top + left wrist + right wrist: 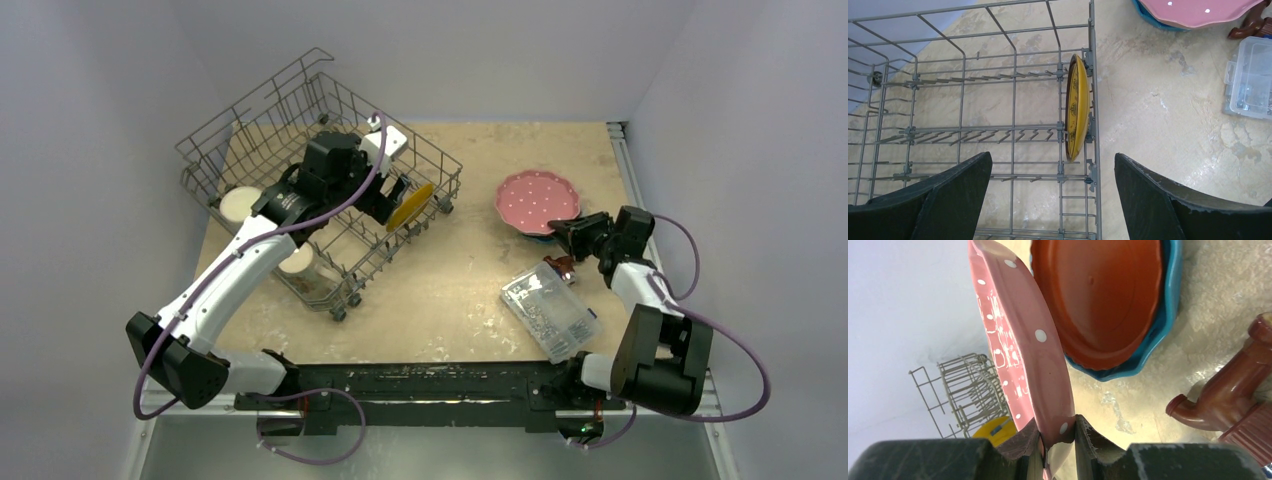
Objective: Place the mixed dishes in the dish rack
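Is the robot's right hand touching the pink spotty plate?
Touching. The right wrist view shows the right hand pinching the rim of the pink spotty plate, pressed against both of its sides.

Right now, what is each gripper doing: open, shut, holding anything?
Left gripper: open, empty, above the dish rack.
Right gripper: shut on the rim of the pink dotted plate.

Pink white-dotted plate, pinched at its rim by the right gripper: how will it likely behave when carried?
The round pink plate with white dots looks rigid and glossy, so it probably won't flex but might slip. The right gripper pinches only one rim edge, so it may swing or pivot.
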Robot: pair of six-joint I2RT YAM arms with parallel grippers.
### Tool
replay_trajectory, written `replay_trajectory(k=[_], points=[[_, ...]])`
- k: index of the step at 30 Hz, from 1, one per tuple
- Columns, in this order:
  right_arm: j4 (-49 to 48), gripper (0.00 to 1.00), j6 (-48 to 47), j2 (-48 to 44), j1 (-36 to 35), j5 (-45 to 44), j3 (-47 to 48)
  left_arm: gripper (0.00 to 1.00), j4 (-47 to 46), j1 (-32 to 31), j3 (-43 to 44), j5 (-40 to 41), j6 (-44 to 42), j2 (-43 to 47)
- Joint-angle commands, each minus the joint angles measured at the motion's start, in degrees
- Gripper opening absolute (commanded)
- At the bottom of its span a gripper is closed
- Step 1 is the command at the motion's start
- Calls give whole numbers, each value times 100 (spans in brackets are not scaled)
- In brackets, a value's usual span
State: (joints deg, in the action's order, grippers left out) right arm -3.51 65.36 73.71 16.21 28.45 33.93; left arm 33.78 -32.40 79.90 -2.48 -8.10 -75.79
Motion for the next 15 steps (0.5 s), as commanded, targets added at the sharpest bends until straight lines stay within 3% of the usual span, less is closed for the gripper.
replay_trajectory(k=[1,9,15], points=[[-717,0,33,-469,23,532,317,91,-170,-31,99,70,-37,199],[107,0,-448,-719,27,917,915,95,-1118,-81,-537,-670,-159,650],[1131,0,-862,-1007,14,1252,1186,98,-1742,-820,-1159,-726,-839,1025]])
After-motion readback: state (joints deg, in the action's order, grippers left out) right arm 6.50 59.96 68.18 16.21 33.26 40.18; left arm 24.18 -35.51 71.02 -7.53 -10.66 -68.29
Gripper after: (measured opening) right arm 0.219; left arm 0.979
